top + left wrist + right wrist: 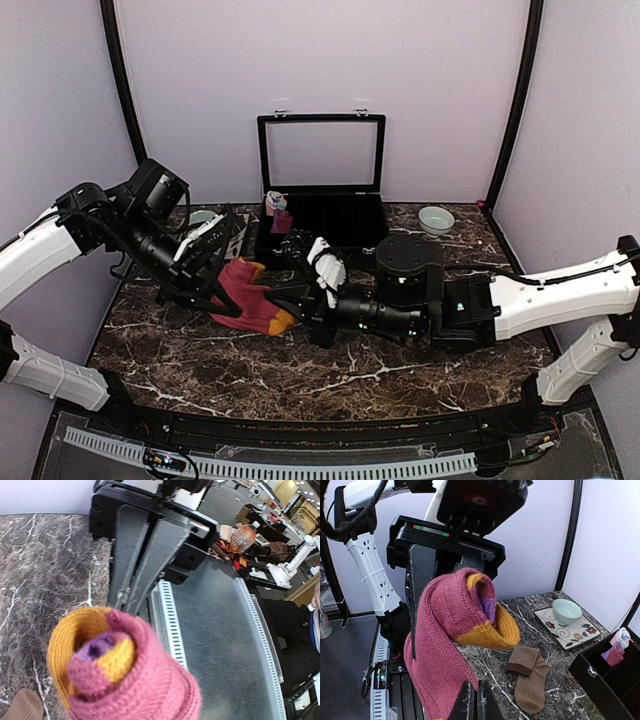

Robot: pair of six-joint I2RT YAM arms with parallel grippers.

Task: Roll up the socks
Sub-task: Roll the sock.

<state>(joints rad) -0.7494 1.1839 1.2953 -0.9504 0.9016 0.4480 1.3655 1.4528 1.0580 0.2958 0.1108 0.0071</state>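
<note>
A red-maroon sock (pixel 243 290) with an orange toe (pixel 283 320) hangs above the marble, between both grippers. My left gripper (pixel 213 272) is shut on its rolled cuff end, whose purple and orange stripes (pixel 487 600) show. One black left finger (pixel 413 597) stands behind the fabric. In the left wrist view the sock (pixel 130 680) hides my own fingers. My right gripper (pixel 474 694) is shut, its tips against the sock's lower edge (pixel 442 680); whether fabric is pinched does not show. From the left wrist, that gripper (pixel 125 606) meets the roll. A tan-brown sock (pixel 530 680) lies flat, folded at the cuff.
A black case (pixel 330 215) with its lid up stands at the back, and a pink and light-blue bundle (pixel 277 205) sits in it. A pale green bowl (pixel 566 611) rests on a patterned plate (pixel 580 630). Another bowl (pixel 436 218) is at the back right.
</note>
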